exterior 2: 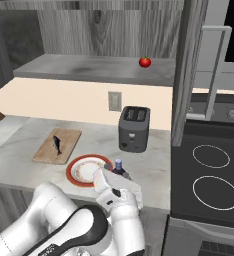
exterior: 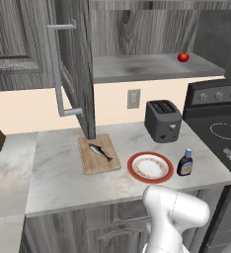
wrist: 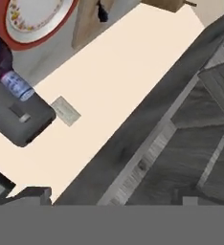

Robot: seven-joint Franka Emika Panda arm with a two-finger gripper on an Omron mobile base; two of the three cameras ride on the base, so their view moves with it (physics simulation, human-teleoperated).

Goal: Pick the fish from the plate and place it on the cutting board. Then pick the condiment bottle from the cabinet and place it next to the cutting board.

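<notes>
The fish [exterior: 100,152] lies on the wooden cutting board [exterior: 88,160] below the open cabinet door [exterior: 74,64]. To the board's right sits the orange-rimmed plate [exterior: 135,169] with nothing on it. Right of the plate, the condiment bottle [exterior: 185,163] stands upright on the counter. My gripper [exterior 2: 105,177] hovers near the counter's front edge, just in front of the bottle [exterior 2: 118,165], open and holding nothing. The hand view is rolled and shows the plate [wrist: 61,21], the bottle [wrist: 8,67] and the board [wrist: 87,21] near its top left.
A dark toaster [exterior: 163,120] stands behind the plate, below a wall outlet [exterior: 133,99]. A red tomato [exterior: 183,57] rests on the cabinet shelf [exterior: 147,68]. A black stove [exterior: 221,131] borders the counter on the right.
</notes>
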